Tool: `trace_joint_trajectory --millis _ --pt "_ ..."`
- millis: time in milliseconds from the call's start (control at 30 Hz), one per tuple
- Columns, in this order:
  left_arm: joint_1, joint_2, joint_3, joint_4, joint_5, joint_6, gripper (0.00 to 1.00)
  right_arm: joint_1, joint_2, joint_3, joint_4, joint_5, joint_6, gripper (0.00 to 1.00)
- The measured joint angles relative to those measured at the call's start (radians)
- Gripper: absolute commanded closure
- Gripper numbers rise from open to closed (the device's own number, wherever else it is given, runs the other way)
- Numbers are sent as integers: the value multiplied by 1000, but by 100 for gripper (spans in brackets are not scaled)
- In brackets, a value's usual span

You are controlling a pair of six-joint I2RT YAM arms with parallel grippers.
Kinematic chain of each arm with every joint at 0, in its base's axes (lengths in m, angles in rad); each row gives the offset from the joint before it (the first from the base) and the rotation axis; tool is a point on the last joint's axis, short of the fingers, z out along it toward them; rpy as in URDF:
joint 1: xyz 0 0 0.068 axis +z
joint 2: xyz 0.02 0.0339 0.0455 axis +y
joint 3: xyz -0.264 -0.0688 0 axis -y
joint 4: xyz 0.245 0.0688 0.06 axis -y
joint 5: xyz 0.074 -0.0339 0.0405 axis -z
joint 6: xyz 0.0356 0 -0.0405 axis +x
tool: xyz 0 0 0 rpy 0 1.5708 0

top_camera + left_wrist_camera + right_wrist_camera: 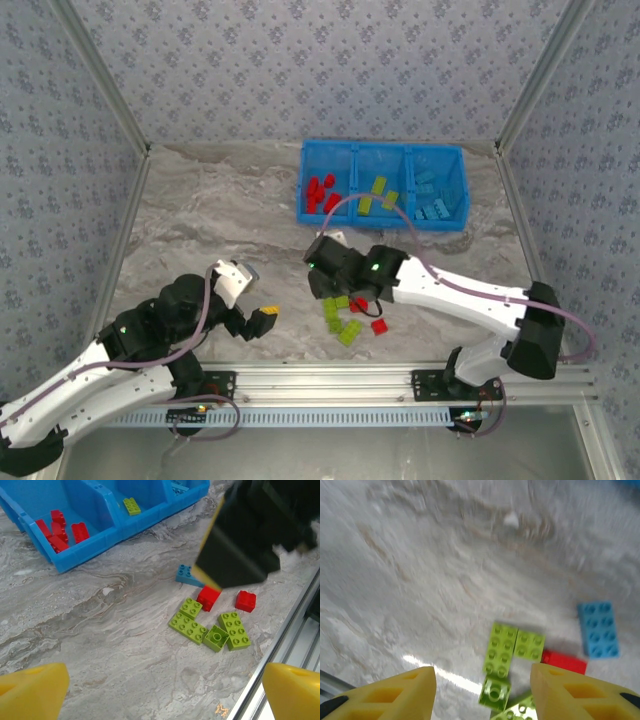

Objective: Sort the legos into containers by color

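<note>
Loose legos lie on the table near the front: several lime green bricks (187, 627) (340, 318), two red ones (245, 601) (378, 325) and one light blue brick (187, 575) (598, 629). The blue bin (455, 222) at the back holds red legos (320, 192) in its left compartment, green legos (375, 193) in the middle and light blue legos (432, 195) in the right. My right gripper (330, 280) (482, 695) hovers open just above the loose pile, nothing between its fingers. My left gripper (262, 322) (162, 695) is open and empty, left of the pile.
The aluminium rail (400, 378) runs along the table's front edge close in front of the loose bricks. Patterned walls (60, 200) enclose the table on three sides. The right arm (460, 295) stretches across the front right. Bare marble surface (220, 210) lies between the left gripper and the bin.
</note>
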Motion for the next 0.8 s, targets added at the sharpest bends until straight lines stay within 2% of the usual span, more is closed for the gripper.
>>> trace_joint_trajectory --millis 67,200,333,500,567,700,800 --pt "0 0 0 0 0 0 1 28 37 -9 -22 -11 68 42" --pt "0 -2 -2 0 0 -4 1 74 93 -30 -58 -29 165 26" --pt "0 -21 -23 1 0 -6 1 96 153 -69 -64 -53 213 26" --pt "0 -21 -48 6 2 -12 1 76 256 -74 -53 -55 225 27" --pt "0 -19 -58 8 6 -12 1 62 285 -86 -32 -58 225 29" --pt "0 -10 -76 7 35 -13 1 50 331 -93 0 -63 225 46" --pt "0 2 -77 8 83 -11 1 51 359 -93 14 -67 224 54"
